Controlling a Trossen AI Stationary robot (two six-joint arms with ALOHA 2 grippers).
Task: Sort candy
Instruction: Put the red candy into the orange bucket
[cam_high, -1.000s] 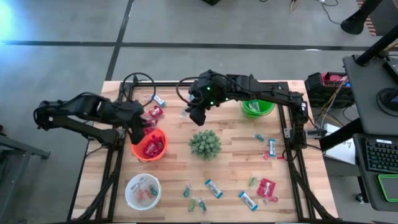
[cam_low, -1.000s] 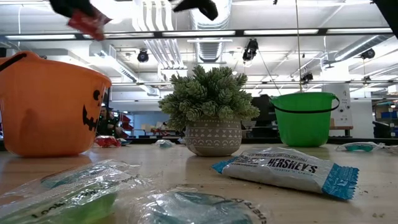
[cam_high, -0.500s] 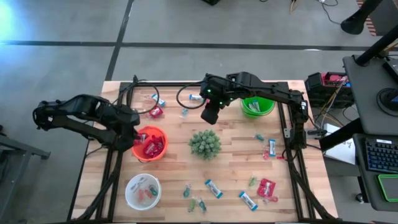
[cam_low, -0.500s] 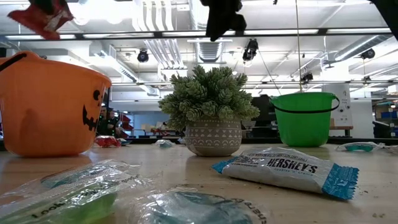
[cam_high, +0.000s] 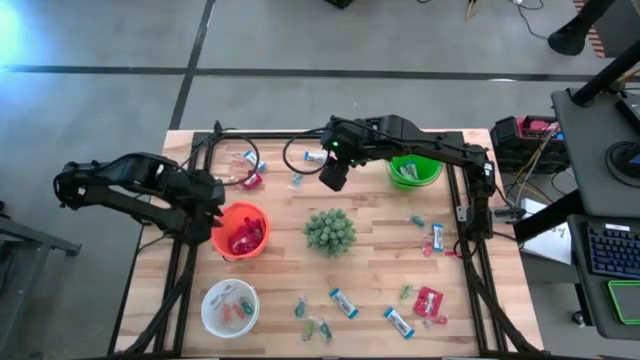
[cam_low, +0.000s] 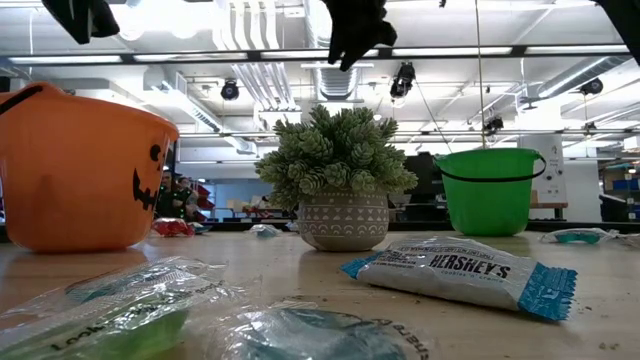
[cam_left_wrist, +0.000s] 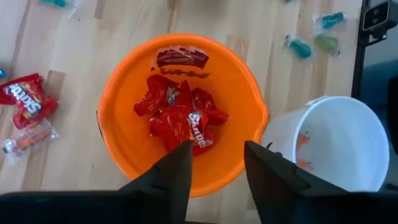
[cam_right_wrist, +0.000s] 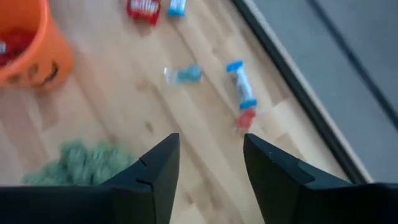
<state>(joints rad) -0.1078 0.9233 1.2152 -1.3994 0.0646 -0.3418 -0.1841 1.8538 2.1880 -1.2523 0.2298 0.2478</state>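
Since a second ago we find the left gripper (cam_left_wrist: 214, 168) has dropped its red packet (cam_left_wrist: 181, 58) into the orange bowl (cam_left_wrist: 118, 93) below its spread jaws (right gripper (cam_right_wrist: 205, 163) likewise spread, empty).

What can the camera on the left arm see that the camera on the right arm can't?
Only the left wrist view shows the white bowl, and it looks down into the orange bucket at the red candy packets piled inside. Only the right wrist view shows the green spiky plant, a blue-and-white wrapped bar and the floor past the table's far edge. Both show the orange bucket, a red packet lying loose on the wooden table, small teal candies, and their own empty, open jaws.
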